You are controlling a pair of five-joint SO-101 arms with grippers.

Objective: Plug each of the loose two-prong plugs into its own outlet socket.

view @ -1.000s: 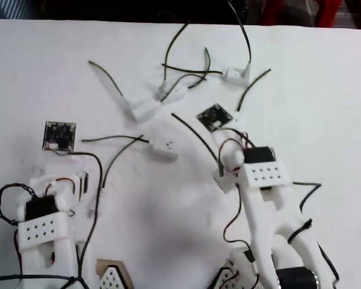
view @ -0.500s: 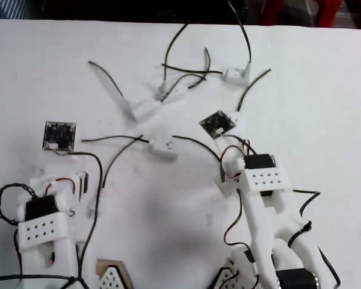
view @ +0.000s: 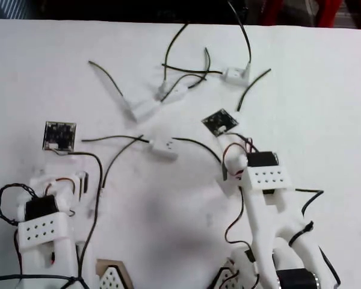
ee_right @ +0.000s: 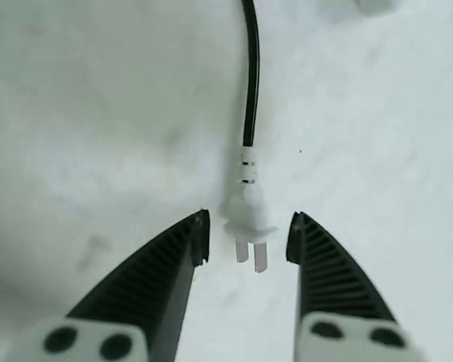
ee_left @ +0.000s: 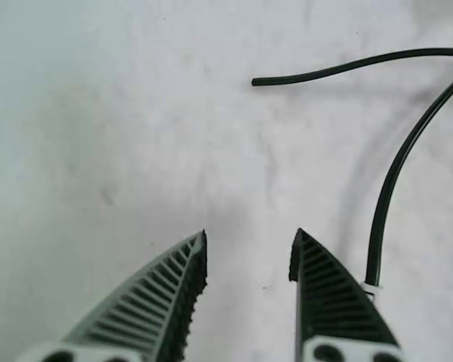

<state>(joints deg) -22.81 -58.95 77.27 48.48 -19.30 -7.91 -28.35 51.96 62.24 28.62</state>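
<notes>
Since 1 s ago the right arm (view: 265, 180) has drawn back toward its base, & the black cord (view: 198, 144) has swung round with it, so the cord's far end now lies by the white socket block (view: 162, 147). We see no shift in the left arm (view: 42, 223).

The right gripper (ee_right: 249, 219) is spread wide, w/ the two-prong plug (ee_right: 248, 207) lying on the table (ee_right: 98, 113) right between its fingertips. There's a gap on each side, so it has no hold on the plug. Prongs point back toward the gripper, & the cord runs straight ahead, away from it.

The left gripper (ee_left: 250, 235) is also spread, w/ bare table between the fingers. A second cord (ee_left: 396, 177) passes just beside one finger, then curves off ahead. A loose cord end (ee_left: 325, 72) lies farther ahead.

Well ahead of both grippers we count 3 more white blocks (view: 145, 109) w/ tangled cords. We can't tell plug from socket there.
</notes>
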